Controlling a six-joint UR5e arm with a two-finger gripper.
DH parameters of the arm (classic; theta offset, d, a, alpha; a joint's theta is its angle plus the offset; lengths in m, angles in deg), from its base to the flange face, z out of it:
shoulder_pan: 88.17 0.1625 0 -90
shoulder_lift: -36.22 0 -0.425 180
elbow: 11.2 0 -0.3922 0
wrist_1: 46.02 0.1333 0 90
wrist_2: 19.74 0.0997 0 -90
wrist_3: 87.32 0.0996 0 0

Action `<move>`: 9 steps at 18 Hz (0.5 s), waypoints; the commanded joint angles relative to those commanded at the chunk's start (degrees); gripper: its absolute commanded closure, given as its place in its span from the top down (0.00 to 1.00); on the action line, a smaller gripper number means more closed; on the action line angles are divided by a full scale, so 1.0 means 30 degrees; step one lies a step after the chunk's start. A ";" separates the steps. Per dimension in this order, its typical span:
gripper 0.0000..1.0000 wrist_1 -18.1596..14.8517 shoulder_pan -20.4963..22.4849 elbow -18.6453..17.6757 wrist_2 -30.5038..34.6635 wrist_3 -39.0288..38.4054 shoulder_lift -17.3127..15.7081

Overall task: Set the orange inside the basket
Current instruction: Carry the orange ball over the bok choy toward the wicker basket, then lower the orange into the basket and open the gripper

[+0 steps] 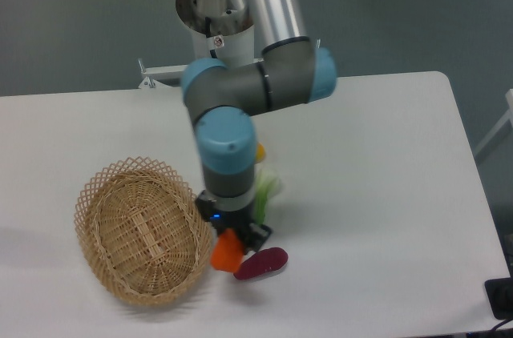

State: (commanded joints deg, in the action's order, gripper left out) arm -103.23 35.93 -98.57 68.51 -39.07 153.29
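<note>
White table (385,194), arm hiding greens, jaws gripping orange (227,251) beside basket (143,229)

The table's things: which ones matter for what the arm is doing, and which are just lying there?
In the job: the orange held in the gripper; the basket.

Lying about: purple vegetable; leafy green and yellow fruit, both mostly hidden behind the arm.

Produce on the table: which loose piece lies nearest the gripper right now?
The purple vegetable, just right of the gripper holding the orange. The green leafy vegetable is mostly hidden behind the arm.
</note>
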 joint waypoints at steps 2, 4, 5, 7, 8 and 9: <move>0.38 0.0000 -0.0526 0.0000 -0.0029 -0.0382 0.0117; 0.39 0.0000 -0.1054 -0.0058 0.0029 -0.0383 0.0146; 0.39 0.0000 -0.1230 -0.0059 0.0058 -0.0383 0.0205; 0.42 0.0000 -0.1465 -0.0146 0.0059 -0.0383 0.0381; 0.44 0.0000 -0.1583 -0.0204 0.0233 -0.0383 0.0381; 0.51 0.0000 -0.1758 -0.0234 0.0437 -0.0383 0.0439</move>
State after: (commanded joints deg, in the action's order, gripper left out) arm -103.23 30.66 -99.27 69.82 -40.22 154.61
